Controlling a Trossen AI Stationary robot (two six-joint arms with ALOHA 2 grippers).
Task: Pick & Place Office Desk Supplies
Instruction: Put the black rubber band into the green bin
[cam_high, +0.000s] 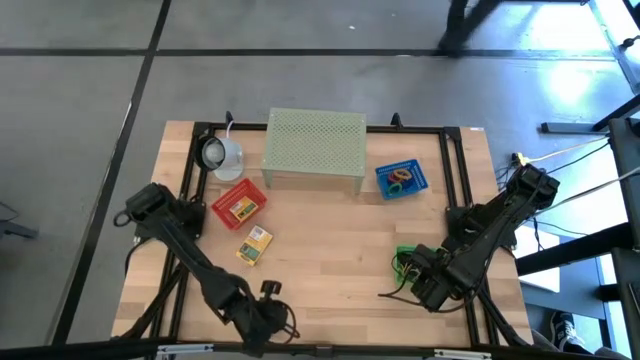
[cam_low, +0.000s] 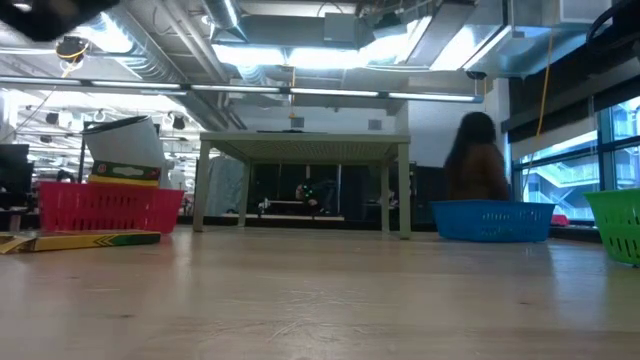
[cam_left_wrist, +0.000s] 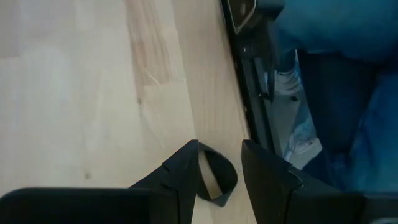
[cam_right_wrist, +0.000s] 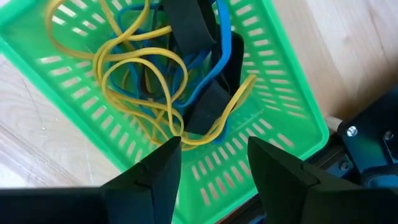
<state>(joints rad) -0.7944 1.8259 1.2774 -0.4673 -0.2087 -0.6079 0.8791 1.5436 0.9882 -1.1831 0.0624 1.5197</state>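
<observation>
Yellow and blue rubber bands (cam_right_wrist: 134, 74) lie tangled with black bands (cam_right_wrist: 186, 28) in a green basket (cam_right_wrist: 273, 93) at the table's right edge. A black band (cam_left_wrist: 217, 177) lies on bare wood. One yellow packet (cam_high: 254, 244) lies flat mid-table; another (cam_high: 241, 208) sits in a red basket (cam_high: 222, 203). A blue basket (cam_high: 414, 176) holds coloured loops (cam_high: 398, 182).

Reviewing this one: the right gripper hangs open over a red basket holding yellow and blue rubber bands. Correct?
Not quite. The basket under the open right gripper is green, not red, as the right wrist view shows. It does hold yellow and blue rubber bands.
</observation>
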